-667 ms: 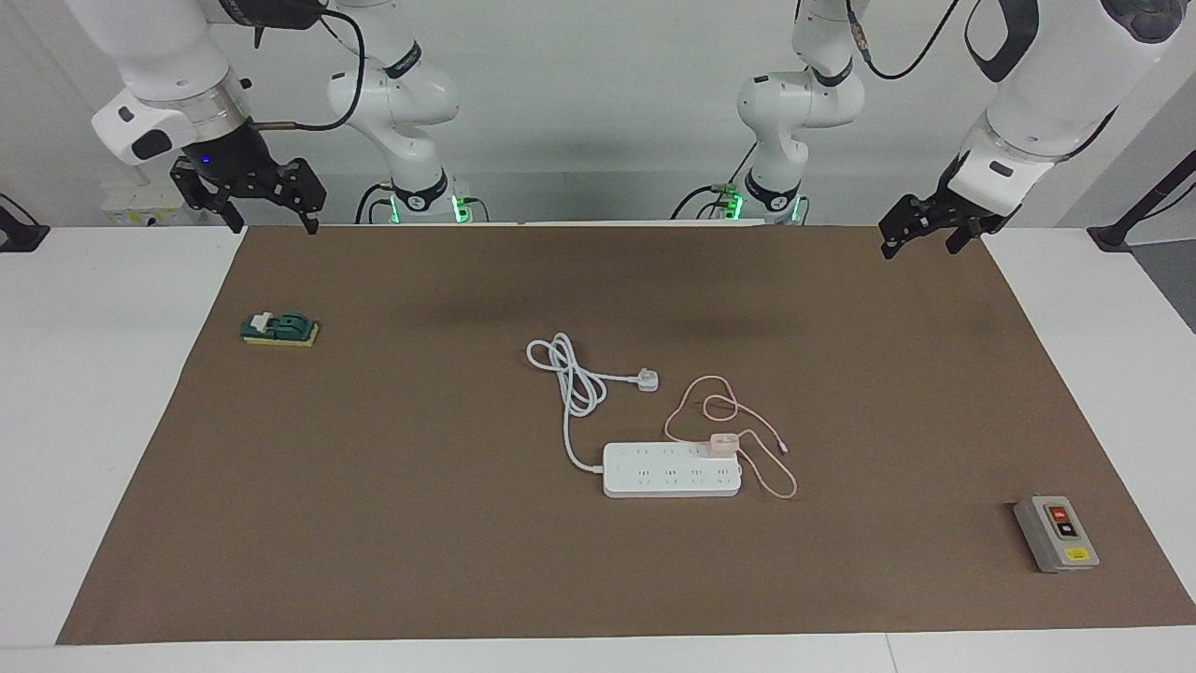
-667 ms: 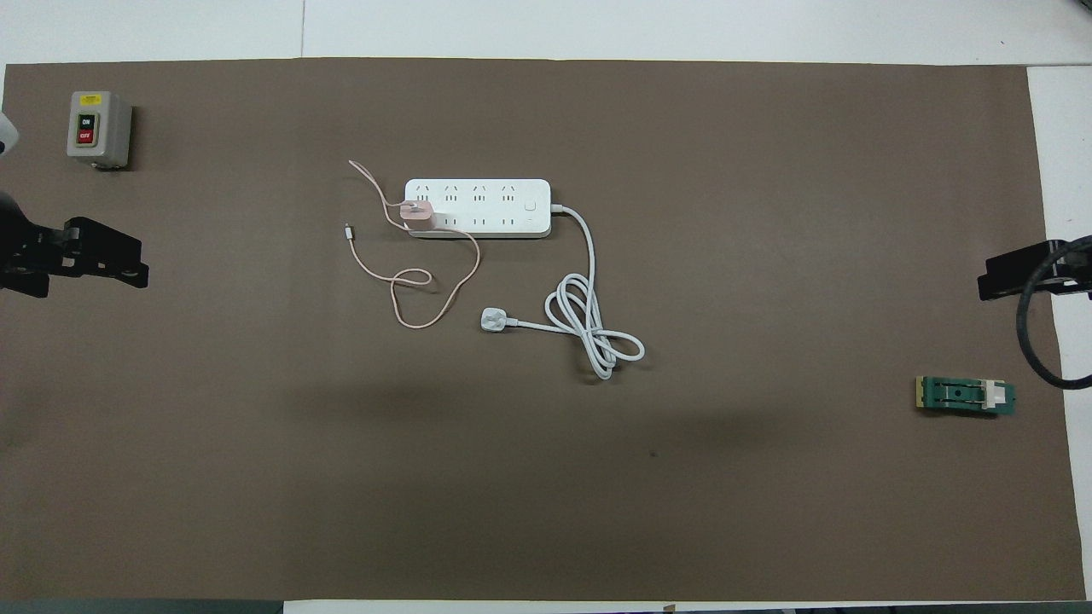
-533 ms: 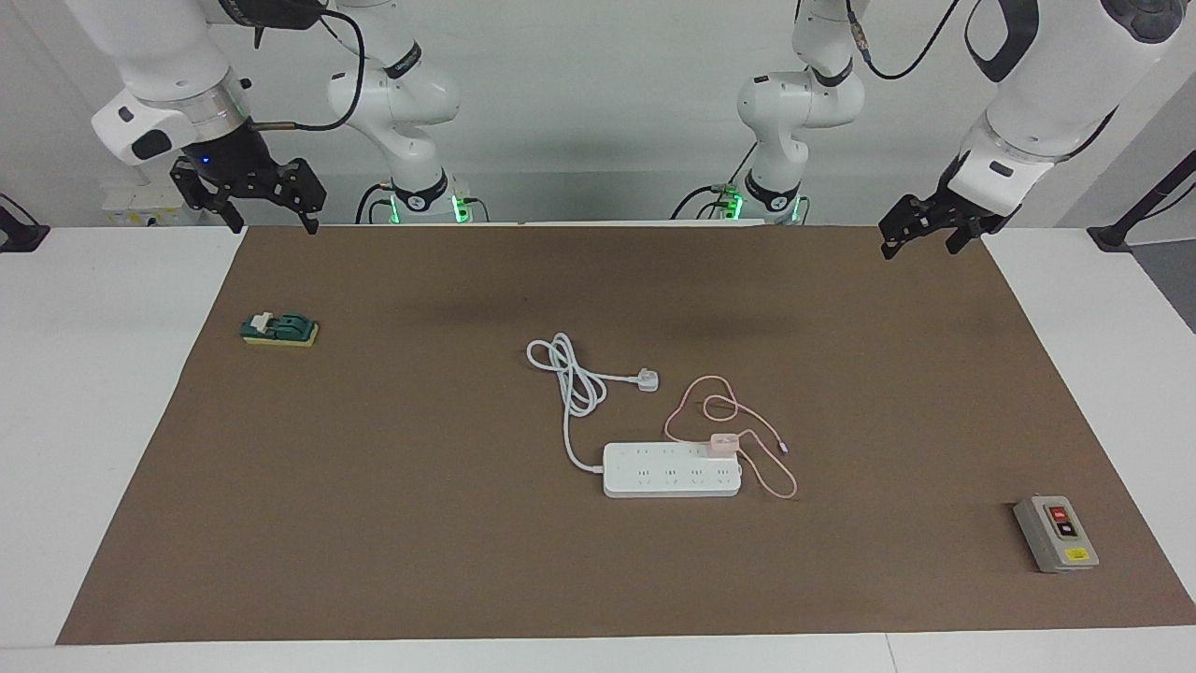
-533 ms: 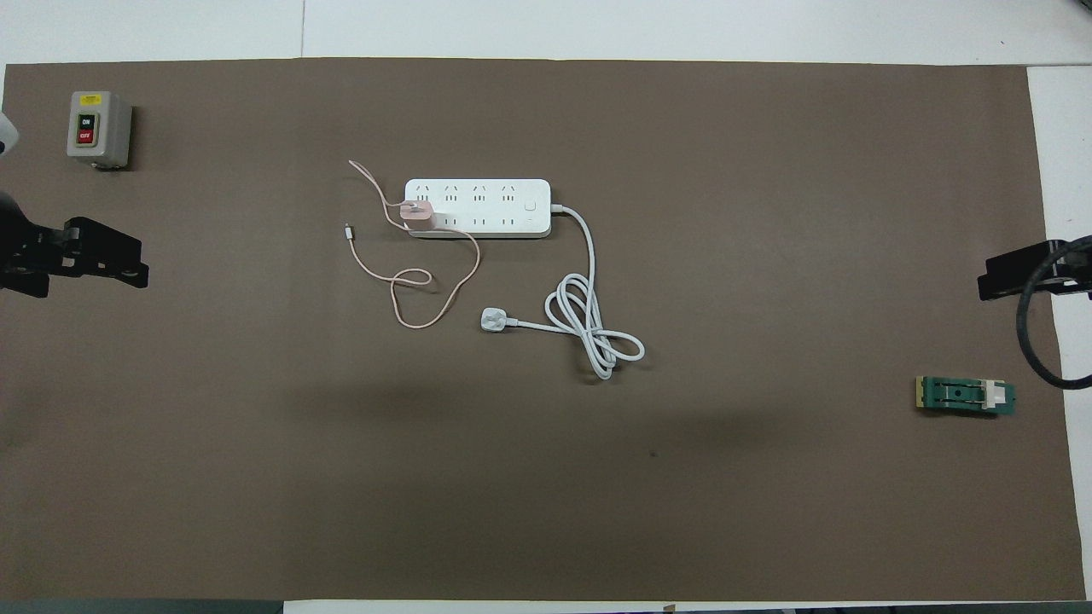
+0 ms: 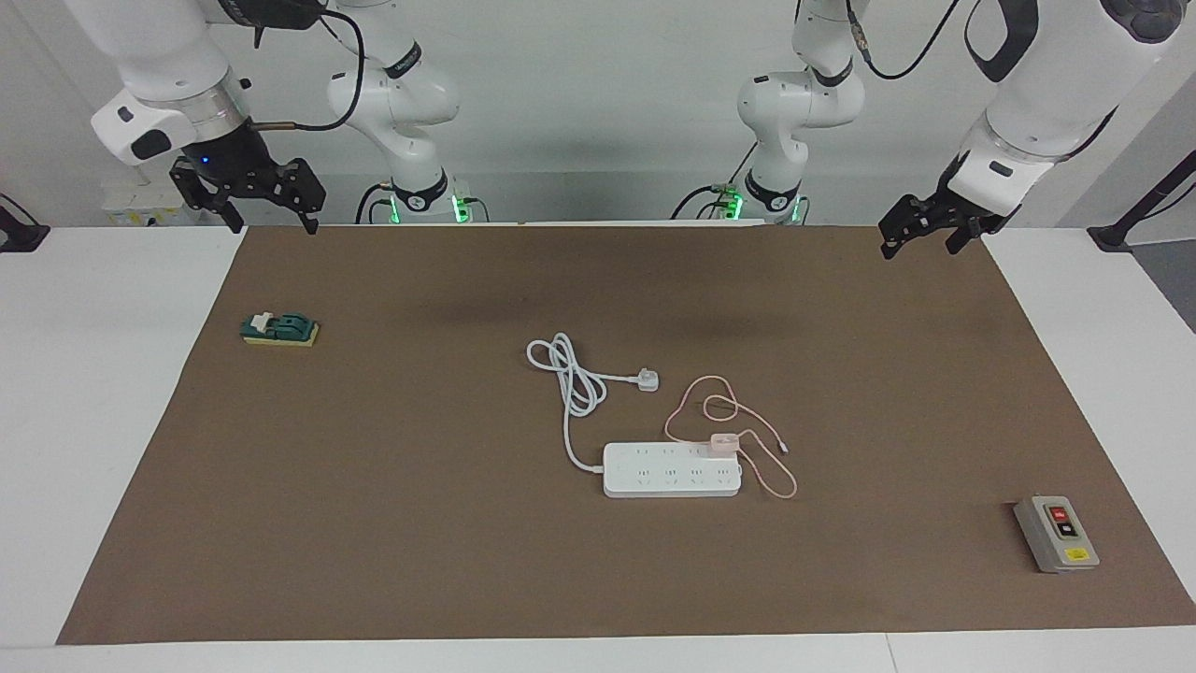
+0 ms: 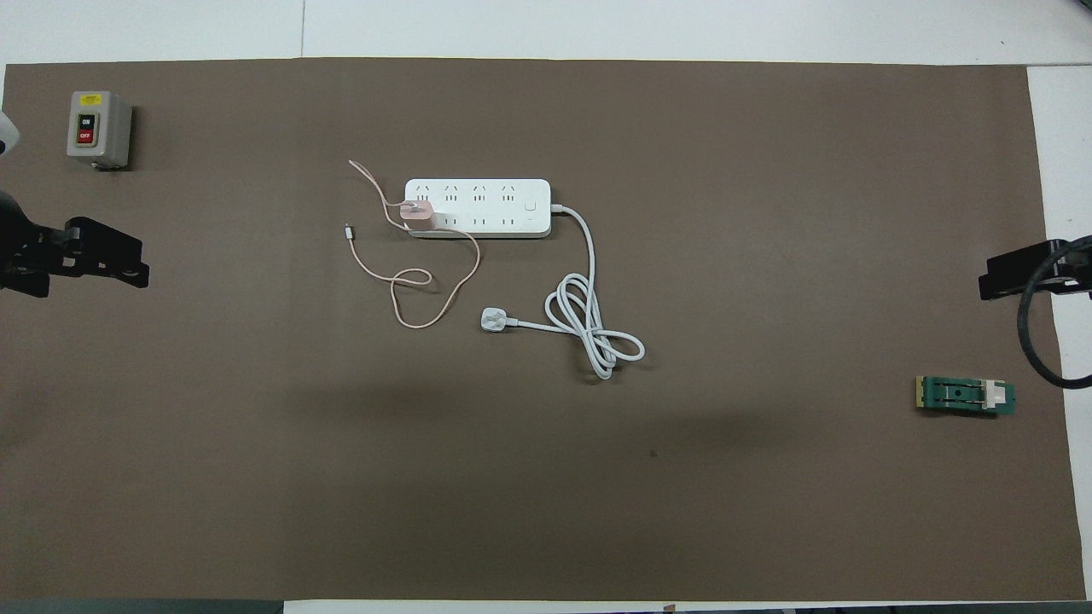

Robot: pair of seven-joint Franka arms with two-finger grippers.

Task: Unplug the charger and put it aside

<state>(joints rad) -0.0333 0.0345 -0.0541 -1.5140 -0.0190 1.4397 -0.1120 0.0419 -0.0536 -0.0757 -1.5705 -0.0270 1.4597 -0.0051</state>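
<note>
The small pale pink cube-shaped charger [image 5: 724,442] sits plugged into the end socket of the white oblong plastic power strip [image 5: 671,470], at the strip's end toward the left arm's end of the table. The strip lies near the middle of the brown mat [image 5: 467,523], somewhat closer to the mat's edge farthest from the robots. The charger's thin pink cable [image 6: 422,294] loops loosely over the mat on the side nearer the robots and ends free; it is not tangled with the strip's white cord and plug [image 6: 589,328].

The left gripper [image 5: 920,234] hangs in the air over the middle part of the mat's edge at the left arm's end, fingers apart, grasping nothing. The right gripper [image 5: 250,201] hangs over the matching part of the edge at the right arm's end, also spread and empty. Both arms wait, well apart from the charger.

Judgement on handling: the charger looks light, rigid and smooth-sided, so a firm pinch across two opposing flat faces of the cube is advised, not the limp cable, which would give and strain its joint. The strip is also light and may lift with the plug; it likely needs holding down on its bare socket end nearest the cord while the cube is drawn straight up.

Also present: a grey switch box [image 5: 1056,534] and a green block [image 5: 279,329], both near the mat's end edges
</note>
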